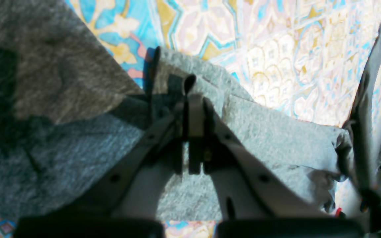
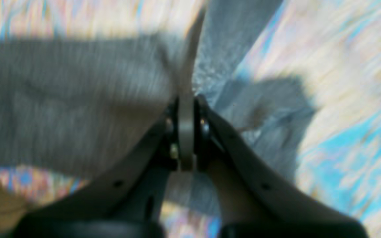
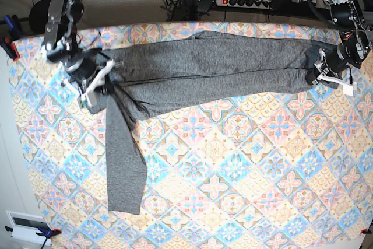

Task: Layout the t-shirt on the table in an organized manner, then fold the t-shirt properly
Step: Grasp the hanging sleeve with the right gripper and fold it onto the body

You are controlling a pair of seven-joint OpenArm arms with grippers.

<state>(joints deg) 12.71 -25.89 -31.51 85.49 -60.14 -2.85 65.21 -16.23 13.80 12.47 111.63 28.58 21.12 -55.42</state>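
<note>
Lying slack along the table's far edge, t-shirt pinched by left gripper and right gripper.

The base view looks down at a slant from high above, taking in most of the tabletop. Each wrist view sits close behind its own fingers, facing down along them at the t-shirt, which all three views share.

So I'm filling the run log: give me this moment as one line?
stage: arranging | heathered dark-grey knit long-sleeved t-shirt spans far edge of diamond-tiled pastel cloth table | left gripper: shut on shirt | right gripper: shut on shirt
</note>
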